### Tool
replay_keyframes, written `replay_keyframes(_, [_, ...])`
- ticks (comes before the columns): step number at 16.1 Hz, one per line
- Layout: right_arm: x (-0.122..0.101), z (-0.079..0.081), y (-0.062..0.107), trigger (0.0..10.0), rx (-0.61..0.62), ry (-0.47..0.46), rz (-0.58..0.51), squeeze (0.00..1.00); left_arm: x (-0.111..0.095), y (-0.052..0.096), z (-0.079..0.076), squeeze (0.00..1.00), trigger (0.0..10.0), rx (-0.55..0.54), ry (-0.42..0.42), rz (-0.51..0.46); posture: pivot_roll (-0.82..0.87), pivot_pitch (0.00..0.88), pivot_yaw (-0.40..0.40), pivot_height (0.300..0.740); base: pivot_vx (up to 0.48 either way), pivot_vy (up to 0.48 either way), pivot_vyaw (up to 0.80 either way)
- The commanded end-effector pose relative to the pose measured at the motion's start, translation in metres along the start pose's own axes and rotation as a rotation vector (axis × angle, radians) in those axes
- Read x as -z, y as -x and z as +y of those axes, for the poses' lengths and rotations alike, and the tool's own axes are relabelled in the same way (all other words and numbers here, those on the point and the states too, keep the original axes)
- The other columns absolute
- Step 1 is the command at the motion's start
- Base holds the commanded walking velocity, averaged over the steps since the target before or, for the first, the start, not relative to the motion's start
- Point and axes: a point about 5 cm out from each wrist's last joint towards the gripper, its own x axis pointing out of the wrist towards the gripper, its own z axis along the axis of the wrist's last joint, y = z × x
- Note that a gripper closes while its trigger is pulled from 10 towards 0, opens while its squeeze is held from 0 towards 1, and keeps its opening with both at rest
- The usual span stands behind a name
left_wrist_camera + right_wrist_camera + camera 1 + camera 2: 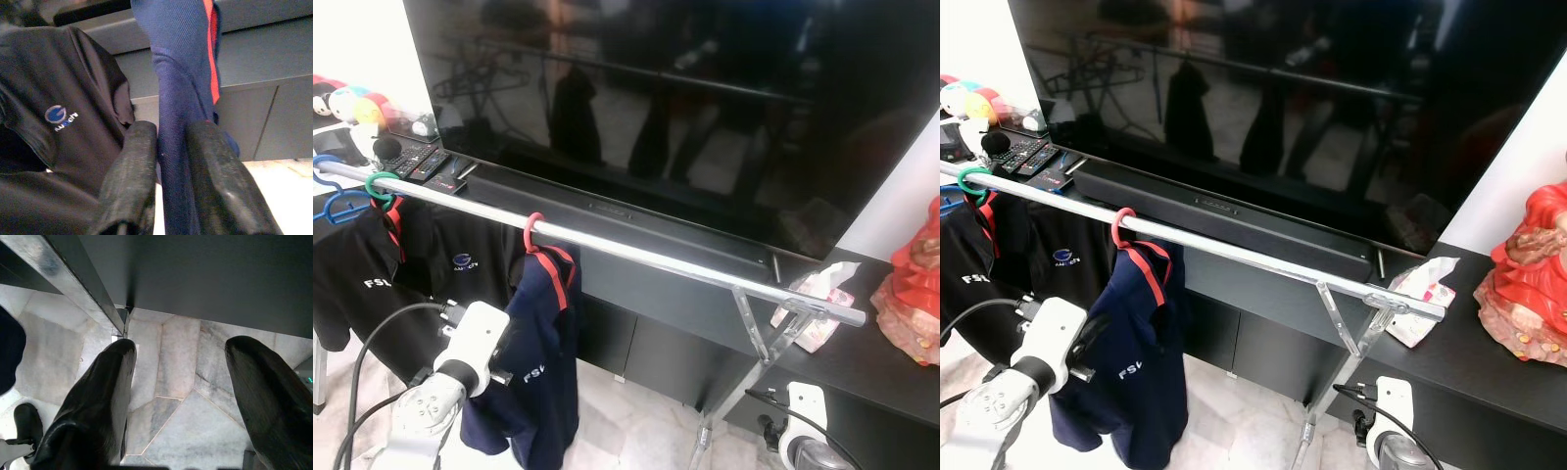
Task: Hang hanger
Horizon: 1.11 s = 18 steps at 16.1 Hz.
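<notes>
A red hanger hook (pixel 533 233) sits over the silver rail (pixel 646 255), and a navy shirt with red trim (pixel 540 362) hangs from it. My left gripper (pixel 172 129) is low beside this shirt, shut on a fold of its navy fabric (pixel 181 73). Further left on the rail hang a green hook (pixel 380 188) carrying a black shirt (pixel 367 279) and a blue hanger (pixel 335 201). My right gripper (pixel 178 350) hangs open above the marble floor, close to the rack's metal leg (pixel 73 281), with nothing between its fingers.
A large dark TV (pixel 705 88) and a soundbar (pixel 1224 211) stand on a black cabinet (pixel 862 362) just behind the rail. Remotes (pixel 421 162) lie at the left, and a tissue pack (pixel 813 299) and a red figurine (pixel 915 284) at the right.
</notes>
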Motion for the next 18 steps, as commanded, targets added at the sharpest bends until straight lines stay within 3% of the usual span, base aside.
replay_keyframes(1, [-0.001, -0.004, 0.0, 10.0, 0.009, -0.001, -0.007, 0.0, -0.006, 0.002, 0.0, 1.0, 10.0, 0.011, -0.004, -0.004, 0.08, 0.0, -0.118, 0.716, 0.0, 0.0, 0.0])
replay_keyframes(8, [0.0, -0.003, 0.0, 10.0, 0.004, -0.004, -0.003, 0.0, -0.017, 0.017, 0.013, 1.0, 10.0, -0.051, 0.066, 0.089, 0.09, 0.0, -0.116, 0.716, 0.0, 0.0, 0.0])
replay_keyframes(10, [0.0, -0.003, 0.0, 10.0, 0.002, -0.001, -0.003, 0.0, -0.025, 0.011, 0.025, 1.0, 10.0, -0.138, 0.137, 0.067, 0.1, 0.0, -0.12, 0.716, 0.0, 0.0, 0.0])
replay_keyframes(12, [0.0, -0.002, 0.0, 10.0, -0.002, -0.001, -0.003, 0.0, -0.03, 0.0, 0.026, 1.0, 10.0, -0.139, 0.139, 0.056, 0.09, 0.0, -0.122, 0.716, 0.0, 0.0, 0.0])
replay_keyframes(13, [0.0, -0.002, 0.0, 10.0, -0.002, -0.002, -0.005, 0.0, -0.034, -0.01, 0.026, 0.0, 10.0, -0.124, 0.129, 0.041, 0.09, 0.0, -0.12, 0.716, 0.0, 0.0, 0.0])
replay_keyframes(18, [0.0, -0.001, 0.0, 10.0, 0.002, -0.009, -0.006, 0.0, -0.028, -0.032, 0.034, 0.0, 10.0, -0.079, 0.181, 0.068, 0.08, 0.0, -0.116, 0.716, 0.0, 0.0, 0.0])
